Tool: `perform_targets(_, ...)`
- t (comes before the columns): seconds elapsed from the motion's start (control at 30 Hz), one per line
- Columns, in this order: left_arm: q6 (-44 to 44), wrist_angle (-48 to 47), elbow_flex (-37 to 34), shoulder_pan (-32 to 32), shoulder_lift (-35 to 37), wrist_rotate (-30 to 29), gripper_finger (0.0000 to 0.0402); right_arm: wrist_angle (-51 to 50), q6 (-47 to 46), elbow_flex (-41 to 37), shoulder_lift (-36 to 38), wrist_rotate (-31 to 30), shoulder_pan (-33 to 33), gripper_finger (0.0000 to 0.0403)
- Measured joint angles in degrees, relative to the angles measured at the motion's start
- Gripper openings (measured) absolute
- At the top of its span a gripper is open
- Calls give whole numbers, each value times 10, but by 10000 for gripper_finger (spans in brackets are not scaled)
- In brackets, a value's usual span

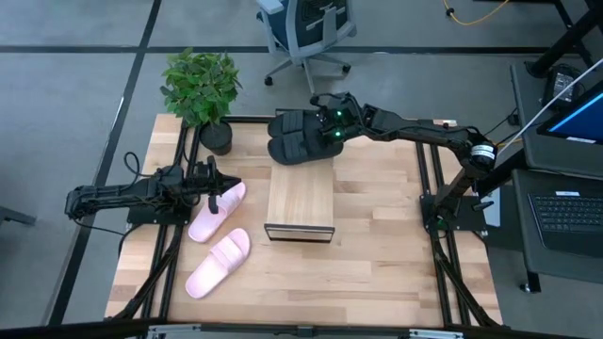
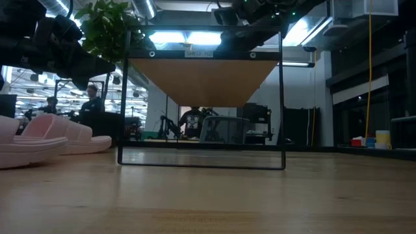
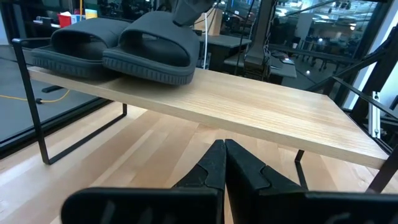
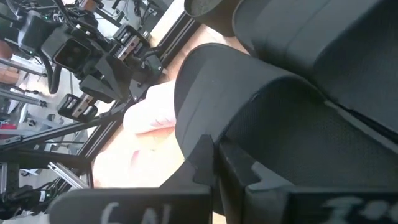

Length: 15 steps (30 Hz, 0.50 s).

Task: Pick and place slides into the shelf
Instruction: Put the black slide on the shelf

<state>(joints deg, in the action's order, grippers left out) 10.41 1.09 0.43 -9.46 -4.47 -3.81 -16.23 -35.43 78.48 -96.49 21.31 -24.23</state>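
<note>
High view: the shelf (image 1: 301,200) lies along the middle of the table (image 1: 377,273), its far end carrying the two black slides (image 1: 300,137) side by side — they fill that end edge to edge, while the nearer plank is bare wood. The right gripper (image 1: 327,125) sits over the black slide nearest the right arm; in the right wrist view its fingers (image 4: 205,163) are pressed together against the strap, though whether they actually pinch it I cannot tell. The left gripper (image 1: 213,191) hangs just beside the upper pink slide (image 1: 218,211), fingers (image 3: 214,169) closed tip to tip on nothing, pointing toward the shelf's long side. The second pink slide (image 1: 218,263) lies near the first, closer to the front edge of the table. Both pink slides rest on the tabletop left of the shelf, with a strip of open wood between them and its frame. A potted plant (image 1: 201,89) stands at the far left corner, beside the black pair.
</note>
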Motion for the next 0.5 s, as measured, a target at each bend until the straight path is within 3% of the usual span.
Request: perform_targets(0.5, 0, 0, 0, 0, 0, -2, 0, 2, -20, 0, -5, 6, 9, 6)
